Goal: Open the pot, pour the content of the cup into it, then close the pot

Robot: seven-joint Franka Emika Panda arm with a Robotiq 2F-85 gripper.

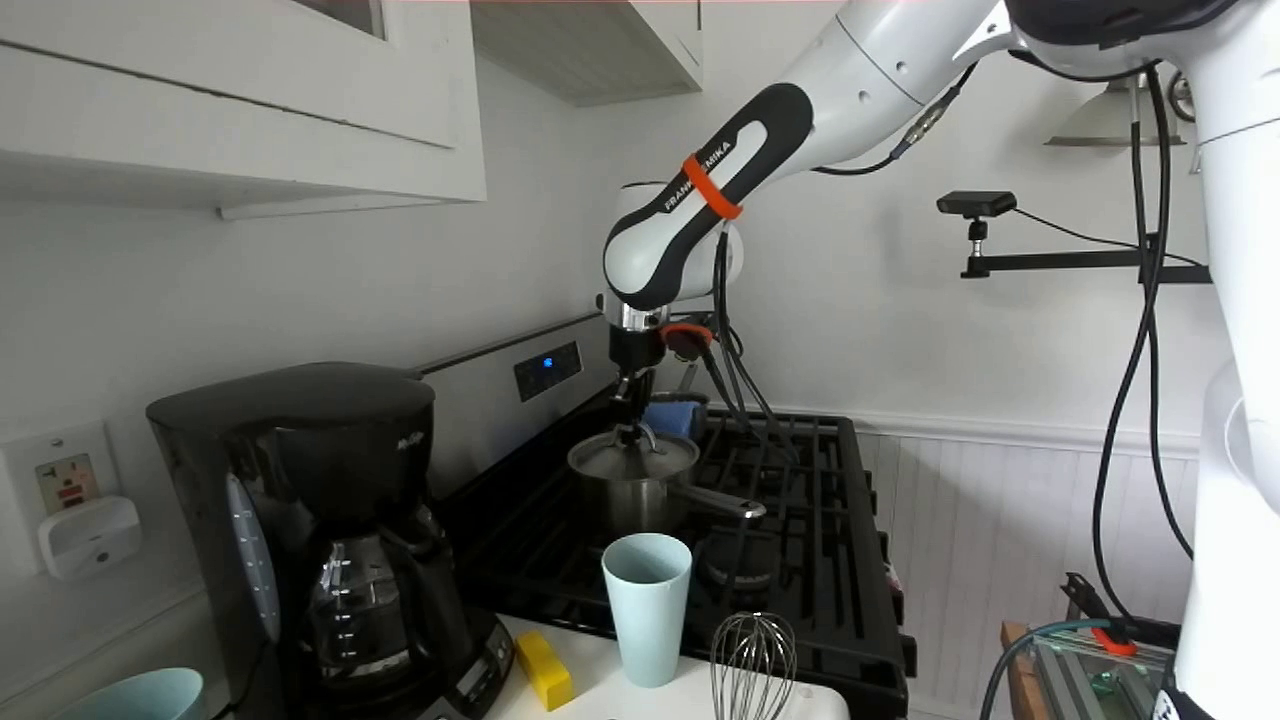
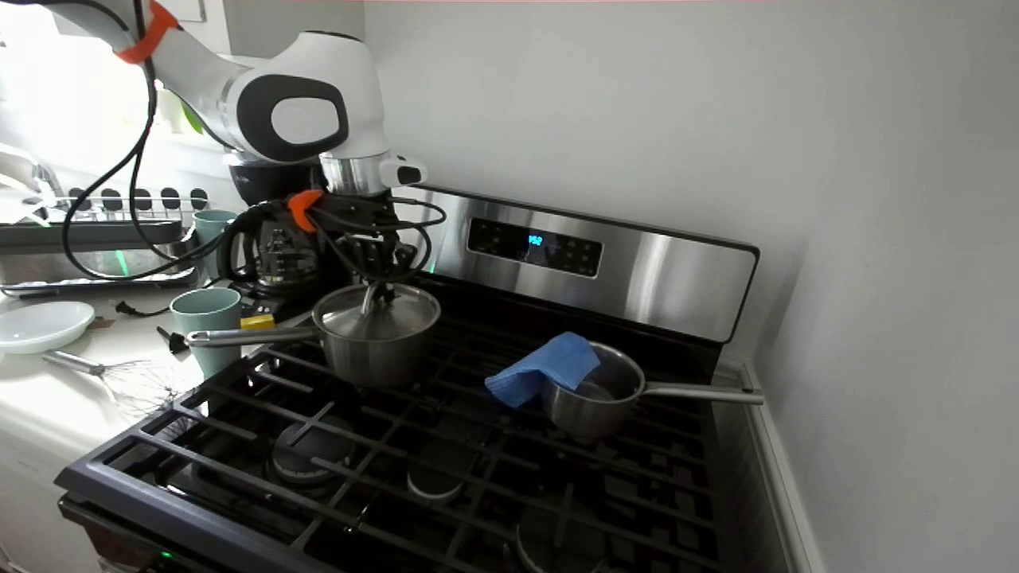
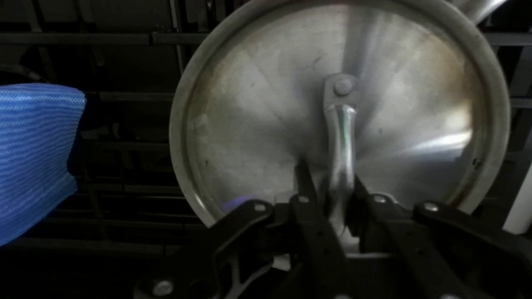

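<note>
The steel pot (image 1: pixel 625 505) stands on the stove with its lid (image 2: pixel 382 310) on, in both exterior views. In the wrist view, the lid's curved metal handle (image 3: pixel 341 120) runs between the fingers of my gripper (image 3: pixel 331 176). A narrow gap shows between the handle and the left-hand finger (image 3: pixel 305 182). The other finger lies close along the handle; whether it touches cannot be made out. My gripper is open around the handle, low over the lid. The pale blue cup (image 1: pixel 648 615) stands upright on the counter in front of the pot; its content is hidden.
A small pan (image 2: pixel 593 414) with a blue cloth (image 2: pixel 549 368) over its rim sits on the stove. A coffee maker (image 1: pixel 300 450), yellow sponge (image 1: pixel 543 672) and whisk (image 1: pixel 752 665) are near the cup. The pot's long handle (image 2: pixel 251 337) reaches out in front of the cup.
</note>
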